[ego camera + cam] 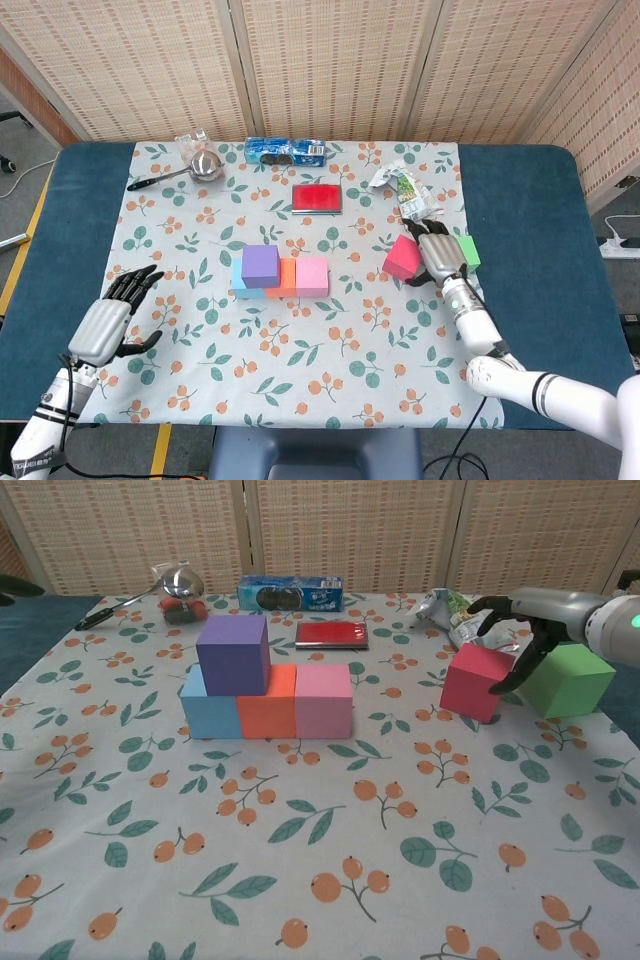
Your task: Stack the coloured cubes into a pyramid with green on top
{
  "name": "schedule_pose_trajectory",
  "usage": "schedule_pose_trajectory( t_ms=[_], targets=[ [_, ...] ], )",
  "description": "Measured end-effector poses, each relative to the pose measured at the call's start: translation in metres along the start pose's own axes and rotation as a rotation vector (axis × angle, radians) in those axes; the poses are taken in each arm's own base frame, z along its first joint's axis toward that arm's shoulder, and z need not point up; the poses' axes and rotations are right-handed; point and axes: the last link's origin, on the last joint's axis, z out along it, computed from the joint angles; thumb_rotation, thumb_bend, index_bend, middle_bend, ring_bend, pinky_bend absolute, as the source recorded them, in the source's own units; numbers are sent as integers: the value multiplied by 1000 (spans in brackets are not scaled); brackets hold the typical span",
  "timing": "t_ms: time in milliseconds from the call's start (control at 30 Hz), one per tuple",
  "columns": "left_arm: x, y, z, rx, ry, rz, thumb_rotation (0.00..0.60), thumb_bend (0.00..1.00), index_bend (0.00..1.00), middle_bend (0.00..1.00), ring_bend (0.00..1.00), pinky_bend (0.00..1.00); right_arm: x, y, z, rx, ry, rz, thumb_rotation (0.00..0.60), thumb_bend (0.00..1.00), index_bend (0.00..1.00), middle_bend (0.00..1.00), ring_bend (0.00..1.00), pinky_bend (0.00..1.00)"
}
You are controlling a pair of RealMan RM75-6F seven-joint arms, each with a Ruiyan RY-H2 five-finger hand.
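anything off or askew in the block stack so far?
The purple cube sits shifted left on the base row, roughly centred over the blue-orange seam. The crumpled wrapper lies behind the red cube.
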Motion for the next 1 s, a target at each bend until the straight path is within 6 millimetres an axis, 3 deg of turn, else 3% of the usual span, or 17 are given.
schedule_pose_trajectory(
  t_ms=[267,433,667,800,1000],
  targets=[
    [2,-6,-12,0,4,-51,600,315,79,0,0,92,-10,0,18,-46,5,-15,600,22,33,158,0,0],
    [2,-8,-14,3,-5,-68,600,315,79,0,0,92,-16,-1,25,-55,7,3,600,22,137,220,9,0],
    [3,-10,-15,8,-5,-88,600,314,79,0,0,93,-17,-3,28,-27,22,7,600,83,351,338,150,20],
    [3,-13,-15,19,-3,-84,600,315,80,0,0,93,-11,-2,24,10,34,6,600,98,415,364,188,20],
    [1,-18,-16,34,-6,-32,600,316,80,0,0,94,14,-5,7,138,48,-8,600,99,421,365,187,20]
  ],
)
